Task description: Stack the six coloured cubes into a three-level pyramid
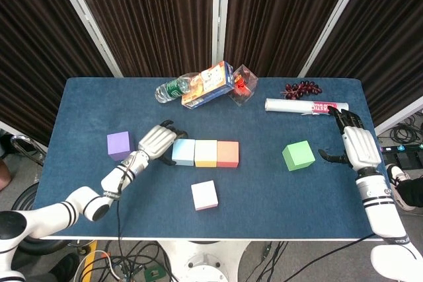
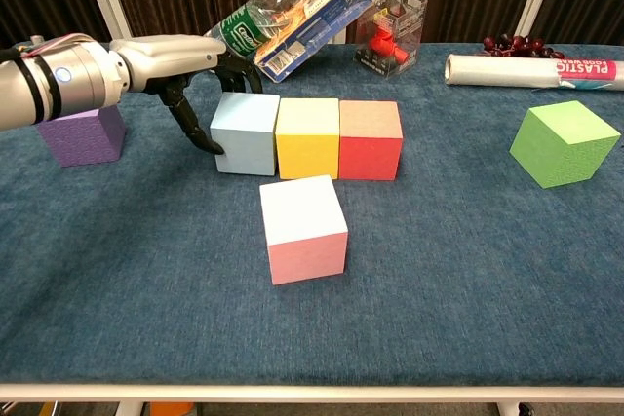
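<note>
Three cubes stand in a row touching: light blue (image 1: 183,152) (image 2: 245,132), yellow (image 1: 205,153) (image 2: 307,136) and orange-red (image 1: 227,153) (image 2: 370,138). My left hand (image 1: 158,142) (image 2: 185,70) pushes the light blue cube from its left, with the fingers curled over its far side and the thumb at its near left edge. A pink cube (image 1: 204,195) (image 2: 303,228) sits in front of the row. The purple cube (image 1: 118,144) (image 2: 83,133) is left of the hand. The green cube (image 1: 298,155) (image 2: 565,142) stands alone at the right. My right hand (image 1: 360,144) hovers open to its right, not touching it.
Along the table's far edge lie a water bottle (image 1: 173,88) (image 2: 255,26), a coloured carton (image 1: 209,84) (image 2: 317,17), a clear box with a red object (image 1: 244,86) (image 2: 392,31), dark grapes (image 1: 302,88) (image 2: 517,45) and a plastic wrap roll (image 1: 305,106) (image 2: 531,69).
</note>
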### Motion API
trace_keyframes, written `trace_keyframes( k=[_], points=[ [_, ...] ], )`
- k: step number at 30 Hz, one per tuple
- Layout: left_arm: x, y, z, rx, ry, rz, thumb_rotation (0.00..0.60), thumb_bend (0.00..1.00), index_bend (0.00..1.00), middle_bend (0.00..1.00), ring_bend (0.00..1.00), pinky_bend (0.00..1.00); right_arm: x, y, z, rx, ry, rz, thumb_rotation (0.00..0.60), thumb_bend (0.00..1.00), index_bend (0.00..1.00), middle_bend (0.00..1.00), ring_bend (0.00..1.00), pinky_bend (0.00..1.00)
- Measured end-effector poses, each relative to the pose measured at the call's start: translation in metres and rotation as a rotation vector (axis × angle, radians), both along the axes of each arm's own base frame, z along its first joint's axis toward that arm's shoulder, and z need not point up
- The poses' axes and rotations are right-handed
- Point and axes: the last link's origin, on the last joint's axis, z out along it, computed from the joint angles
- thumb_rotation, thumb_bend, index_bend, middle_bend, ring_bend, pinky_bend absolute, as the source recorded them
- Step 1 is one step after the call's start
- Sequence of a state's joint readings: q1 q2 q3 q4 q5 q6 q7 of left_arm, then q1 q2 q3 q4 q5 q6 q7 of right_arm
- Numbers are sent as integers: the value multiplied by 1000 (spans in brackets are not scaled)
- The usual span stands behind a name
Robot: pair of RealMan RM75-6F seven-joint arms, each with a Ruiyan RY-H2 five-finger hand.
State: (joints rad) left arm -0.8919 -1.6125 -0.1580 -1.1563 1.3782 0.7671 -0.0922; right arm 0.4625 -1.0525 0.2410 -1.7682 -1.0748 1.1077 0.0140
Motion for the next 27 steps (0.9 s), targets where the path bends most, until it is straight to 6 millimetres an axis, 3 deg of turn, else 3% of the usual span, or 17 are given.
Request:
trace_keyframes(
  k=[27],
  points=[
    [8,6,-8,0,11,-6,600,157,279,453,316,132,-5,0,2,-6,-7,-11,600,153,0,130,0,0]
  ],
)
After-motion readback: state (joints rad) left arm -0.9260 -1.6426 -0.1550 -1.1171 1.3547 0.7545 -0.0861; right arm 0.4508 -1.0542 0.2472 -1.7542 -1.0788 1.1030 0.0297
